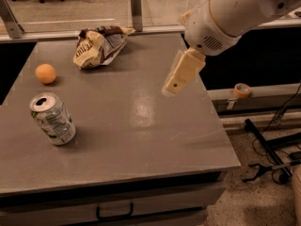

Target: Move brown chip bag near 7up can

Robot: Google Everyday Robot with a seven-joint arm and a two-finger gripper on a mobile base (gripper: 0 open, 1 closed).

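Note:
The brown chip bag [99,46] lies crumpled at the far side of the grey table [141,140], cream-tan with dark brown lettering. The 7up can [51,118] stands slightly tilted near the table's left front, silvery-green with its pull-tab top showing. My gripper [175,81] hangs from the white arm above the right middle of the table, well right of the bag and far from the can, holding nothing.
An orange ball [45,73] sits on the table's left side between bag and can. A metal rail and post [136,8] run behind the table. A tape roll [241,90] and cables lie to the right, off the table.

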